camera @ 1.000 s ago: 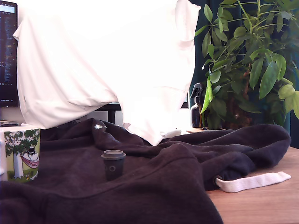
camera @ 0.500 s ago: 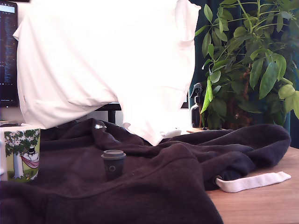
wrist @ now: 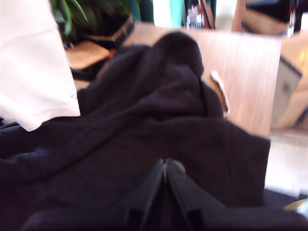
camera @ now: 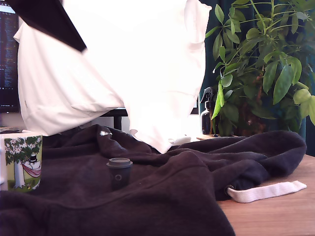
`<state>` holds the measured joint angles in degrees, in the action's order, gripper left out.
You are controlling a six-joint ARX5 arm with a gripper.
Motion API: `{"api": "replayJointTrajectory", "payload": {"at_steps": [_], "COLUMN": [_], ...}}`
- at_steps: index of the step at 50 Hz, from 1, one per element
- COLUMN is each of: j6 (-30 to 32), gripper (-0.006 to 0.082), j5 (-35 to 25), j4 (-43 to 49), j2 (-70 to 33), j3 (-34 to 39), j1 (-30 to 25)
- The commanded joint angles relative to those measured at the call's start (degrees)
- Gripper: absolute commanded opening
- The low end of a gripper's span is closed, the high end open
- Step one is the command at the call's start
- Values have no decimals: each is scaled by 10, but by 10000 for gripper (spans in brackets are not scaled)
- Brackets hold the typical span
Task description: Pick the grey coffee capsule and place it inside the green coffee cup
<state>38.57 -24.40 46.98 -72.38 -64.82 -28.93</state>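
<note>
since half a second earlier, a dark slanted shape, my arm (camera: 49,19) by the look of it, had come into the top corner on the exterior view's left; nothing else had shifted. the grey coffee capsule (camera: 119,173) stood upright, flat top up, on the dark hoodie (camera: 162,196) spread over the worktop (camera: 280,211), and the green coffee cup (camera: 22,162) stood well apart from it at the exterior view's left edge, touching the cloth. in the wrist view my tool (wrist: 167,168) showed its fingers pressed together, nothing between them, with folds of hoodie, a white drawstring (wrist: 220,91) and bare wood beyond; the capsule's grey top showed just beyond the fingertips. i judged the task barely begun, the approach to the capsule being the step in hand. the next move called for spreading the fingers, bringing the tool down over the capsule, and closing on its tapered body below the rim. the soft, rumpled cloth might have let it tip if nudged.
</note>
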Motion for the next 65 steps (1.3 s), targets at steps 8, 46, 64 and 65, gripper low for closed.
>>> {"api": "replayJointTrajectory", "payload": {"at_steps": [8, 46, 64, 65], "j6": [-17, -6, -6, -6], "gripper": [654, 685, 682, 682], "j5": [91, 129, 77, 75], "j4": [-18, -102, -111, -110], "j2": [-84, -258, -282, -284], "j3": [-20, -22, -23, -23], "j1": [-63, -89, -73, -73]}}
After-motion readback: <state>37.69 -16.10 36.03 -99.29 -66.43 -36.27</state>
